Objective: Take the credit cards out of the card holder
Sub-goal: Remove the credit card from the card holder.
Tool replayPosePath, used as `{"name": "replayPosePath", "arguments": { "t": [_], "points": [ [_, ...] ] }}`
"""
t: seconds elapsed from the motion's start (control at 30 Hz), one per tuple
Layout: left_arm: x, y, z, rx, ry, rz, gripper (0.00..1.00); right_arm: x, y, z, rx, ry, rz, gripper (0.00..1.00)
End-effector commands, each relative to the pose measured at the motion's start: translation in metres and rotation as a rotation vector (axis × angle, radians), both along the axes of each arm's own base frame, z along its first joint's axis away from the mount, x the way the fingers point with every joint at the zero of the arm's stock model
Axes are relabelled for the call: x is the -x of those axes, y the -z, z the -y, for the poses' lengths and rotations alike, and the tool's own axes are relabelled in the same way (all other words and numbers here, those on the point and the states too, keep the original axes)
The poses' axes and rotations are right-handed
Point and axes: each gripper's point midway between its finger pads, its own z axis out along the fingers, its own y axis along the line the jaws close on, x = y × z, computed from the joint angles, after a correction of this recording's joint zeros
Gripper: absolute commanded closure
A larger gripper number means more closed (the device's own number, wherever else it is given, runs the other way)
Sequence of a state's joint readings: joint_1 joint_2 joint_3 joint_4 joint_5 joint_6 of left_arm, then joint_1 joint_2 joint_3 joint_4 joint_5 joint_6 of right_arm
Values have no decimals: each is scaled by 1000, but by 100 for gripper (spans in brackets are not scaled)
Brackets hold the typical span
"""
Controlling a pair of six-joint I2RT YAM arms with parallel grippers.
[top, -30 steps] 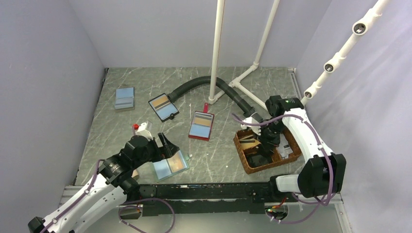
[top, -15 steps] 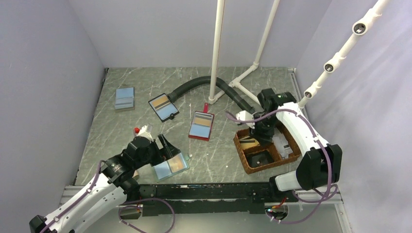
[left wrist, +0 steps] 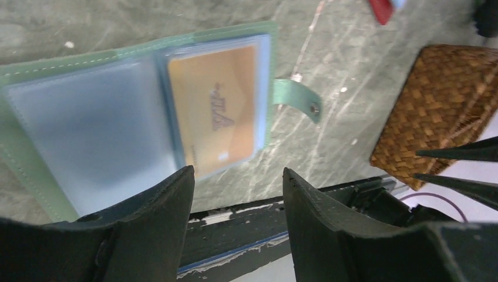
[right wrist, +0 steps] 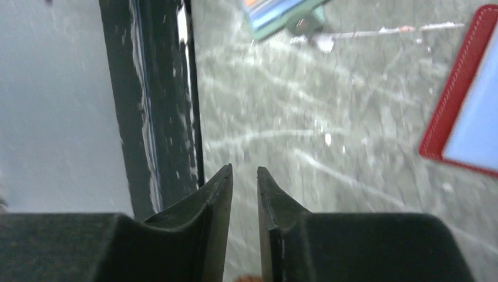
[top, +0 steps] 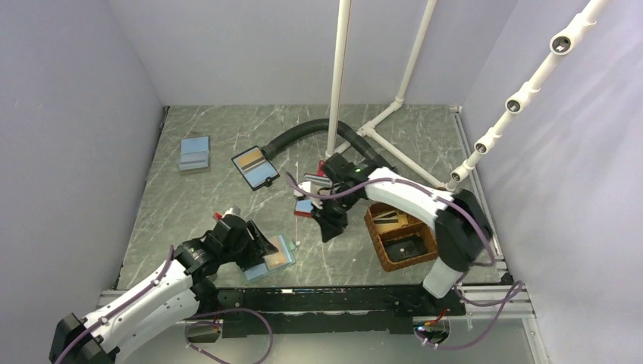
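Left wrist view: card holder [left wrist: 35, 158] lies open and flat on the table, long axis running left to right across the frame. The left pocket looks clear and pale, and I cannot tell if it holds a card. The right pocket holds a tan credit card [left wrist: 214, 114] with its long axis running top to bottom. The holder's snap tab [left wrist: 296, 100] sticks out to the right.

Left gripper [left wrist: 238, 182] has its fingers spread wide and holds nothing. The tan card's lower edge sits just above the gap, slightly left of centre.

Top external view: card holder [top: 255, 268] is at lower centre-left, with the left gripper [top: 258, 241] directly at it. The right gripper [top: 331, 227] hangs over bare table between the holder and the wicker basket [top: 428, 254], close beside the red-edged holder [top: 303, 208].

Right wrist view: right gripper [right wrist: 244, 176] fingers are nearly together, with nothing between the tips.

Judgement: the left arm is the nearer one.

Writing: the tan card carries a sideways logo, possibly VISA, but it is not sharp enough to confirm. No other text is readable.
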State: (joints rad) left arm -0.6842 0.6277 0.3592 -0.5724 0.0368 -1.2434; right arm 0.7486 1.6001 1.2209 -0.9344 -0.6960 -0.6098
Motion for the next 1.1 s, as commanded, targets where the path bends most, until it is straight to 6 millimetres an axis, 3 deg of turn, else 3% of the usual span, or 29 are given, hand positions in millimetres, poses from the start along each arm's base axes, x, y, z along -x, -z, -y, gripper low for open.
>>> {"name": "replayPosePath", "arguments": {
  "t": [0.0,0.2,0.4,0.73,1.07],
  "points": [
    [4,6,1,-16,-12,-63,39,-21,-8,-76,-101,209,-200,77],
    [-1,17,-4,-30,-42,-44,41,-9,17,-117,-49,302,-404,82],
    [4,23,-8,-34,-44,-44,37,12,39,-137,14,297,-547,87],
    [5,30,-4,9,-46,-40,37,11,74,-141,112,357,-593,87],
    [2,42,-1,8,-66,-74,35,-2,88,-135,160,404,-490,75]
  ]
}}
